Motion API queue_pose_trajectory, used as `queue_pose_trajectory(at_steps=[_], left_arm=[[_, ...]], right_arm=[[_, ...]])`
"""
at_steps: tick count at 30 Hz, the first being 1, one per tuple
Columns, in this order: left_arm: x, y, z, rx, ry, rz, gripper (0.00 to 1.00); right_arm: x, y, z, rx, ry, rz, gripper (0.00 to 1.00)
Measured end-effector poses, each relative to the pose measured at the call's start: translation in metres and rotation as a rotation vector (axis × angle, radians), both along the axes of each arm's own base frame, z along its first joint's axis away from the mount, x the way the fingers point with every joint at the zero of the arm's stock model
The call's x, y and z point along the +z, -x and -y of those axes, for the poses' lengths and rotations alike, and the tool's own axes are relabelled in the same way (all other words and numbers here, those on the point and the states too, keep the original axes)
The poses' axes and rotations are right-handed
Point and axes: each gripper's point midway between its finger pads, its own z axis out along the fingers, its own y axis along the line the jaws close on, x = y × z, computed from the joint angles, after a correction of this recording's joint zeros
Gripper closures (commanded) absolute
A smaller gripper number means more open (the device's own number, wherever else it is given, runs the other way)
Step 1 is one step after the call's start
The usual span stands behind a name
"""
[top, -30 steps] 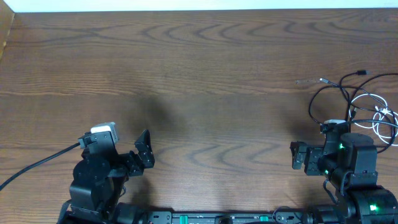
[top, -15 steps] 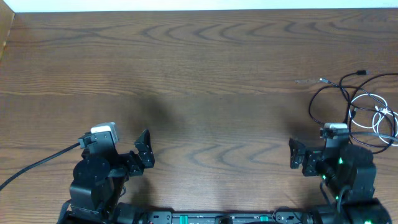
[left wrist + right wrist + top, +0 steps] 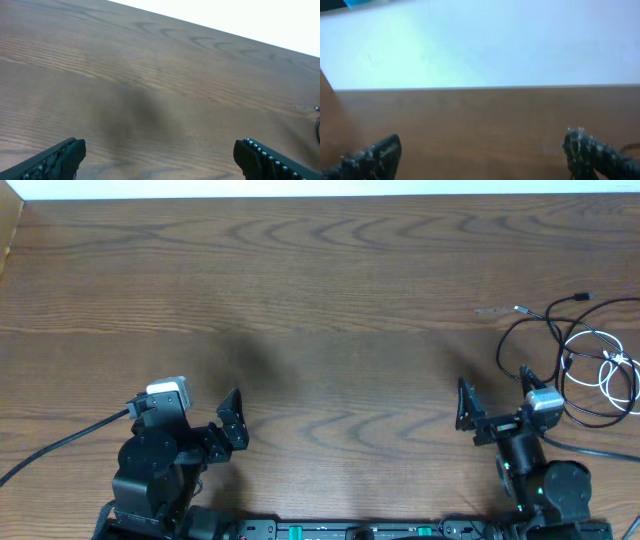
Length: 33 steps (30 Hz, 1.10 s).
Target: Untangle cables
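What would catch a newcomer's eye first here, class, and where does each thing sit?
A black cable and a white cable lie looped together at the wooden table's right edge. The right gripper, open, sits just beside them; the left gripper, also open, rests at the near left, well away.

The table [image 3: 330,300] is brown with wavy wood grain; near its right edge lie the black cable [image 3: 500,355] and the white cable [image 3: 618,361].

Even bright overhead light, soft shadow patch, right wrist view blurred
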Motion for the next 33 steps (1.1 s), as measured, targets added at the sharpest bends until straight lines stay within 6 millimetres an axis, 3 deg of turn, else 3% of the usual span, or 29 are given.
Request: queue_pose_trajectory(at_steps=[6, 13, 16, 21, 33], left_arm=[[0.0, 0.0, 0.0, 0.0, 0.0, 0.0, 0.01], [0.0, 0.0, 0.0, 0.0, 0.0, -0.001, 0.01], [0.0, 0.0, 0.0, 0.0, 0.0, -0.001, 0.01], [0.0, 0.0, 0.0, 0.0, 0.0, 0.0, 0.01], [0.0, 0.0, 0.0, 0.0, 0.0, -0.001, 0.01]], right_arm=[[0.008, 0.002, 0.001, -0.005, -0.024, 0.134, 0.01], [0.005, 0.001, 0.002, -0.019, 0.046, 0.158, 0.01], [-0.008, -0.001, 0.002, -0.021, 0.094, 0.114, 0.01], [-0.06, -0.003, 0.003, -0.014, 0.16, -0.084, 0.01], [-0.059, -0.004, 0.008, -0.034, 0.174, -0.081, 0.01]])
